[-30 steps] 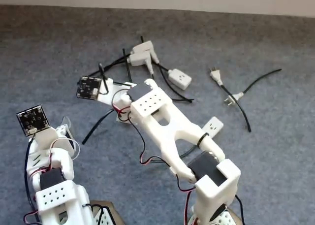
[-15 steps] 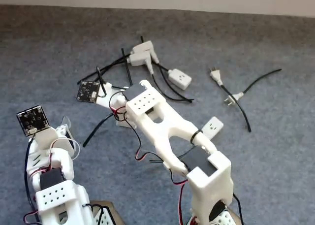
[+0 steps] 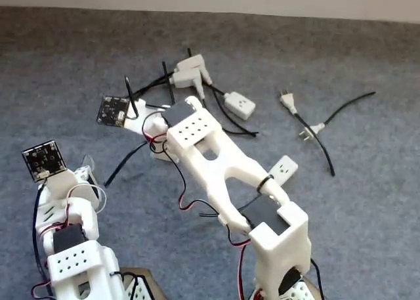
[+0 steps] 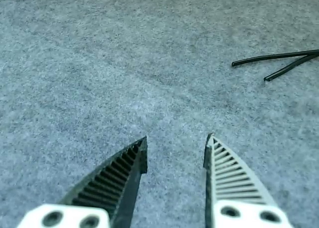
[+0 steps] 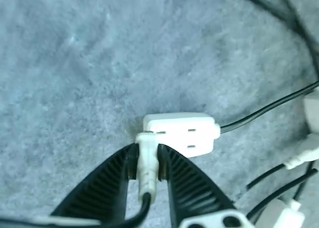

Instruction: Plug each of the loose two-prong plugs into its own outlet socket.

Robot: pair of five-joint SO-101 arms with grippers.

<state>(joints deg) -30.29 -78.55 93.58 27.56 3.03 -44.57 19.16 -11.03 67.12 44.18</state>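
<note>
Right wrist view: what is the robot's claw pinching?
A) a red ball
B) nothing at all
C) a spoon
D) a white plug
D: the right gripper has its ribbed jaws closed on a white plug, with the plug's front end right at the edge of the white outlet socket.

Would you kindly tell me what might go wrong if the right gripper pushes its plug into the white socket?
1. The socket lies loose on the carpet with nothing bracing it. The left gripper hangs open elsewhere, so a push may just slide the socket away.
2. The plug in the right gripper meets the socket near its corner, seemingly off the slots. I cannot see whether it lines up, so it may jam.
</note>
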